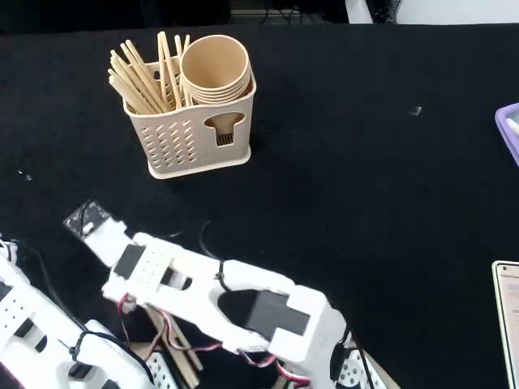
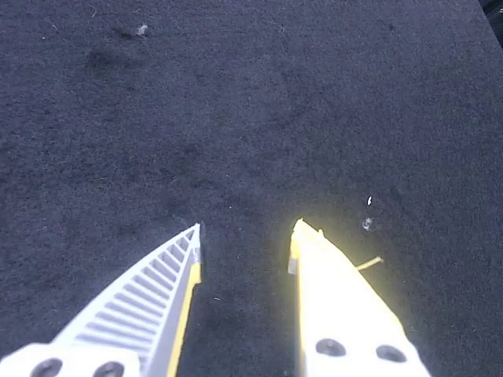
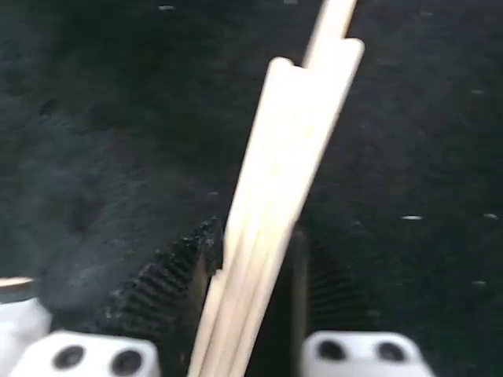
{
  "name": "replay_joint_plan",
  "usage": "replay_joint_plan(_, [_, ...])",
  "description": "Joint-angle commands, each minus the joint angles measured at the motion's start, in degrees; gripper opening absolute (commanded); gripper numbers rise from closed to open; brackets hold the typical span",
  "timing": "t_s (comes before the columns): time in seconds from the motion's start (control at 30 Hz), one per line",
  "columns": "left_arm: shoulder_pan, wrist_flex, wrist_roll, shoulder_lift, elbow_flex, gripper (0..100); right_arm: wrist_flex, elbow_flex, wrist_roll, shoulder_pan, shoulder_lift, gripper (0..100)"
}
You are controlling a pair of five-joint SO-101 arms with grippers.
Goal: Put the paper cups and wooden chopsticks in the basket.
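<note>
The right gripper (image 3: 258, 236) has its dark fingers (image 3: 169, 275) clamped on a bundle (image 3: 287, 149) of wooden sticks. The bundle runs up between the two fingers and reaches well past their tips, tilted a little to one side, over the black surface (image 3: 94, 118). One stick pokes out farther than the rest at the far end.

The left gripper (image 2: 247, 228) holds nothing. Its fingers (image 2: 338, 314) stand apart, a ribbed pale one and a yellow one, with bare black cloth between them and a few light specks (image 2: 368, 224) just beside the yellow tip.

In the high view the basket (image 1: 195, 142) stands well beyond both sets of fingers, across the surface from the arms. Inside it an upright stack of paper cups (image 1: 215, 69) fills one side, and chopsticks (image 1: 142, 81) lean fanned out in the other — right beside the cups. Far from any fingers, a purple rim (image 1: 509, 130) shows at the edge of the view.
</note>
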Motion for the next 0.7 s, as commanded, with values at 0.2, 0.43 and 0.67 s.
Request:
replay_joint_plan(0.2, [-0.6, 0.2, 0.6, -0.5, -4.0, 19, 4.9, -4.9, 2.0, 5.4, 3.4, 1.0])
replay_joint_plan(0.43, [-0.5, 0.0, 0.6, -0.5, -3.7, 19, 11.2, -5.8, 3.0, 13.1, 0.4, 1.0])
replay_joint_plan(0.67, [-0.1, -0.1, 0.6, -0.5, -3.6, 19, 10.1, -5.1, 17.8, 22.0, -2.1, 1.0])
